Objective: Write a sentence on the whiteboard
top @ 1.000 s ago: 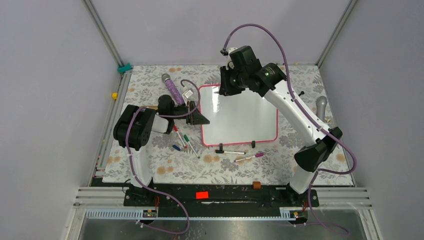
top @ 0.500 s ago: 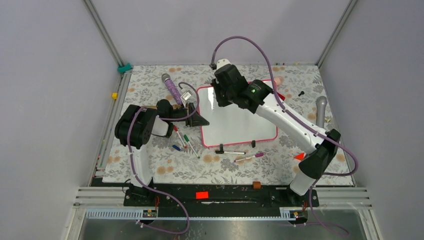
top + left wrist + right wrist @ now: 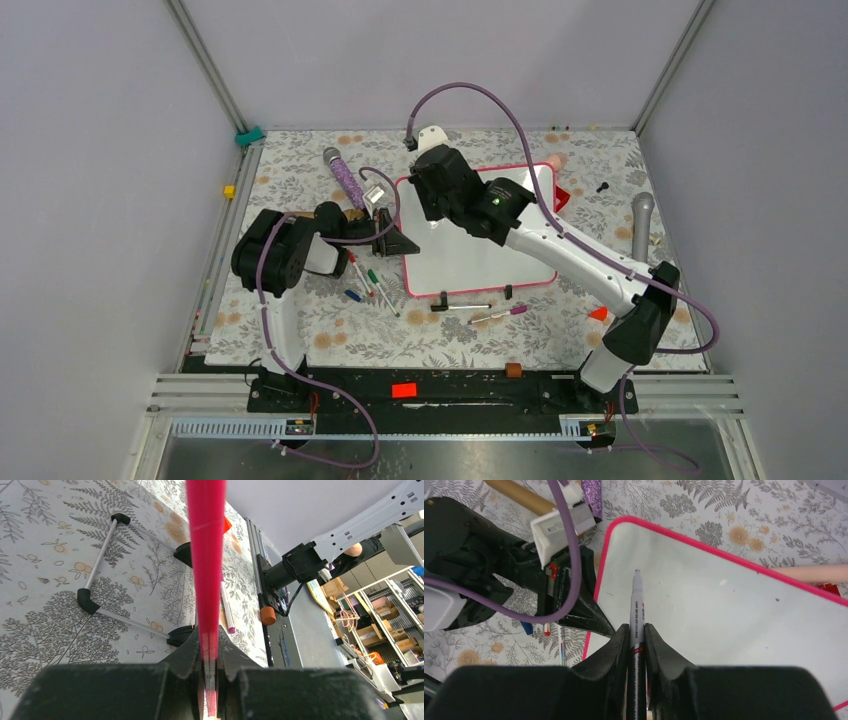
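Right wrist view: right end effector [image 3: 636, 632] grips a marker [image 3: 637, 595] over the whiteboard [image 3: 724, 610] at centre frame; left end effector [image 3: 209, 655] pinches its left edge.

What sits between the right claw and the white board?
A marker, clamped in the right gripper, its tip pointing at the whiteboard; the right wrist view shows it.
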### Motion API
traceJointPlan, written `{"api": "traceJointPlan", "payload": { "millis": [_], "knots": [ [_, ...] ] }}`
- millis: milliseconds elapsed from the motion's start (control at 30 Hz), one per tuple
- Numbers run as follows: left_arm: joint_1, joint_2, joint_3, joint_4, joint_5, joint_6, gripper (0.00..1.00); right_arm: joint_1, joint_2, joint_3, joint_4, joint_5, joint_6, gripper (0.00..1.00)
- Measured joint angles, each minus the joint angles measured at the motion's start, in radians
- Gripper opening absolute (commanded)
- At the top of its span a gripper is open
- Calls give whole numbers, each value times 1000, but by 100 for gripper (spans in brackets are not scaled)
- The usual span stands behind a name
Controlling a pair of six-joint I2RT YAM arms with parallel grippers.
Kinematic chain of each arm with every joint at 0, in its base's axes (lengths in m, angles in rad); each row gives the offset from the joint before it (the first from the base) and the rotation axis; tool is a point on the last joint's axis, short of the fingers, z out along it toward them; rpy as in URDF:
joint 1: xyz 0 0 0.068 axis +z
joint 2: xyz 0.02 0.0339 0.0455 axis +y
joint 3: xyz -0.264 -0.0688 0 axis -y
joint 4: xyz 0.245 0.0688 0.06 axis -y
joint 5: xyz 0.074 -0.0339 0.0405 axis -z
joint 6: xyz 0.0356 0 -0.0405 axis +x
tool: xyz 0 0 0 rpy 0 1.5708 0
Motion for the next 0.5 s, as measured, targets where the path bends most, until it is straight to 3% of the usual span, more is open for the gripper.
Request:
{"api": "traceJointPlan", "payload": {
  "millis": [500],
  "knots": [
    [-27, 0, 1, 7, 33, -7, 0, 23, 64, 93, -37, 63, -16, 0]
  ]
}}
